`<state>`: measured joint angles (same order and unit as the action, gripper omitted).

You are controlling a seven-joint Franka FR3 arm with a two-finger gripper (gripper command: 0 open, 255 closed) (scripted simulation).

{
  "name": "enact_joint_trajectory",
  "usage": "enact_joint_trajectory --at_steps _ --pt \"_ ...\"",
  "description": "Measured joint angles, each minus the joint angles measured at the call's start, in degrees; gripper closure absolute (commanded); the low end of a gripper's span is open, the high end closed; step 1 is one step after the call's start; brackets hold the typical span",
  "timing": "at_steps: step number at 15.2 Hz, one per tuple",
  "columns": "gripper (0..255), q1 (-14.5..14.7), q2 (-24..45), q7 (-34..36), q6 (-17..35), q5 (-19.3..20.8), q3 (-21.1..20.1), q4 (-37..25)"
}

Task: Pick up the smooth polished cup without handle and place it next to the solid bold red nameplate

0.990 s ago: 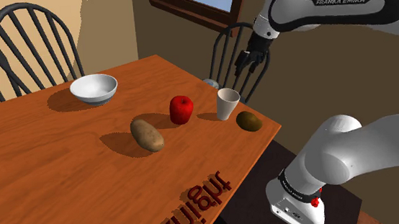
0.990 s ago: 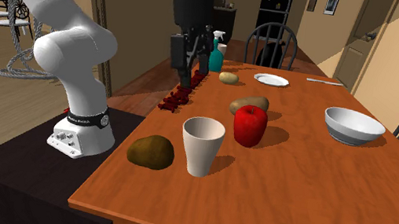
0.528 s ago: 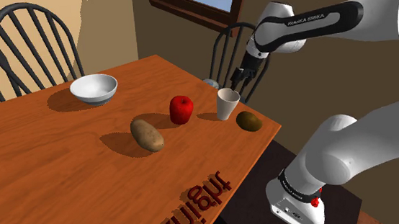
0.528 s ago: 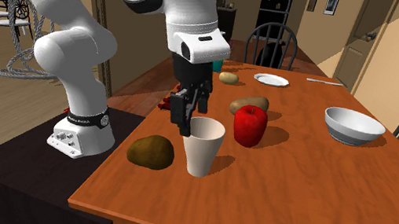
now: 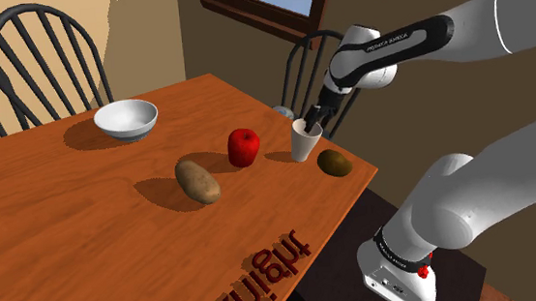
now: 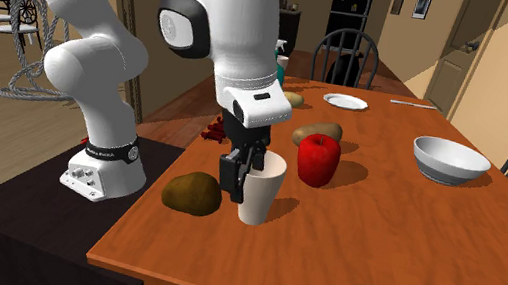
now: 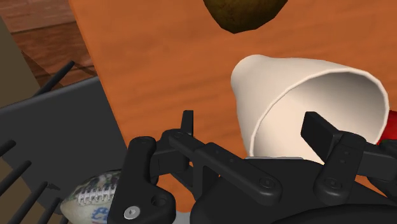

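On the table (image 5: 86,216) stands a white cup (image 7: 280,83), its rim seemingly between the parted fingers (image 7: 320,132).

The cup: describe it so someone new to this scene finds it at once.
On the wooden table, go to the corner where the black gripper hangs. There the cup stands upright between a red apple and a dark brown lump; it alone is off-white, tapered, open-topped and handleless.

The white arm (image 5: 394,44) arches over and reaches down, wrist low, black jaws pointing downward, spread apart.
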<state>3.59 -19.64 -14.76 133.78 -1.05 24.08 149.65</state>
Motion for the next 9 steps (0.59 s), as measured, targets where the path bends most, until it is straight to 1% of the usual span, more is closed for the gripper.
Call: enact_joint_trajectory --at_steps 2,8,9 --pt "0 0.2 0.7 -0.2 1.0 -0.3 0.1 0.4" --pt "0 0.3 0.9 -0.4 1.3 -0.4 0.2 0.4" --pt "255 0.3 0.9 -0.4 1.3 -0.4 0.2 0.4"
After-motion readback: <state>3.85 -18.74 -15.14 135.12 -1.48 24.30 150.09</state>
